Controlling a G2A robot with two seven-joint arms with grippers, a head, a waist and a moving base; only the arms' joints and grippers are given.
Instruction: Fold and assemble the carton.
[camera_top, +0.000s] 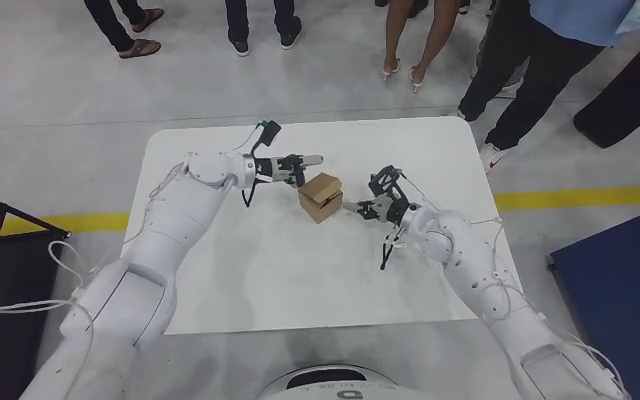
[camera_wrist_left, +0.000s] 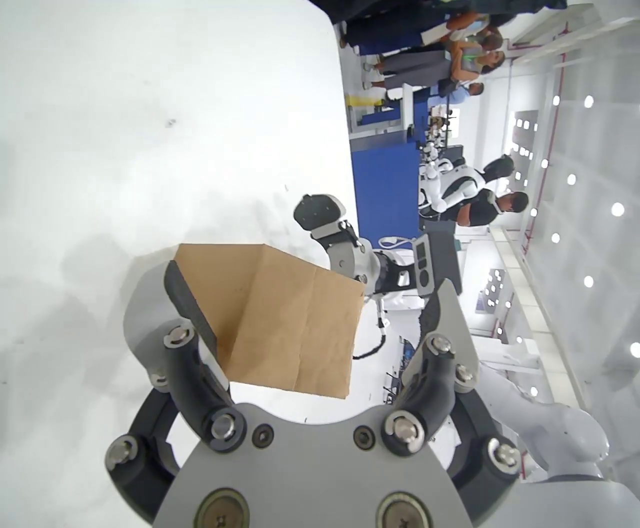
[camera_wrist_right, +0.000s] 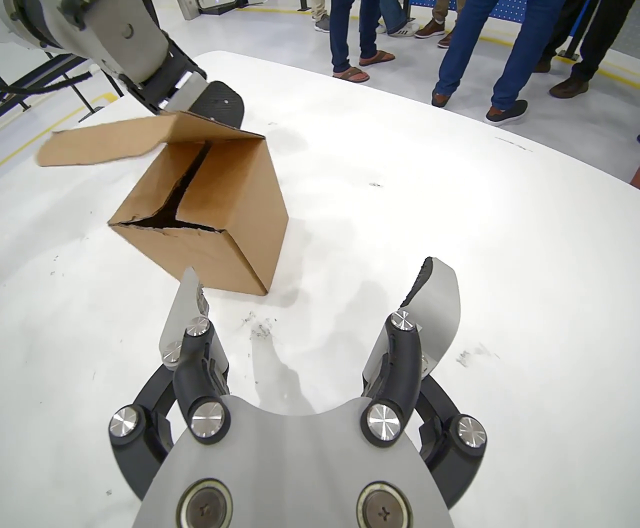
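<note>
A brown carton (camera_top: 320, 196) stands mid-table, its facing end flaps pushed in with a ragged gap (camera_wrist_right: 185, 200) between them. One long flap (camera_wrist_right: 100, 141) sticks out sideways from its upper edge. My left gripper (camera_top: 306, 161) is open at the carton's far-left side; its dark pad (camera_wrist_left: 190, 305) lies against the flap (camera_wrist_left: 295, 320), while the other finger (camera_wrist_left: 442, 320) stays clear. My right gripper (camera_top: 356, 208) is open and low over the table, just right of the carton. One of its fingertips (camera_wrist_right: 189, 287) is close to the carton's bottom corner (camera_wrist_right: 250, 285), nothing between the fingers.
The white table (camera_top: 260, 280) has bare room in front of and around the carton. Its rounded edges run well away from the carton. Several people stand on the floor beyond the far edge (camera_top: 420, 118).
</note>
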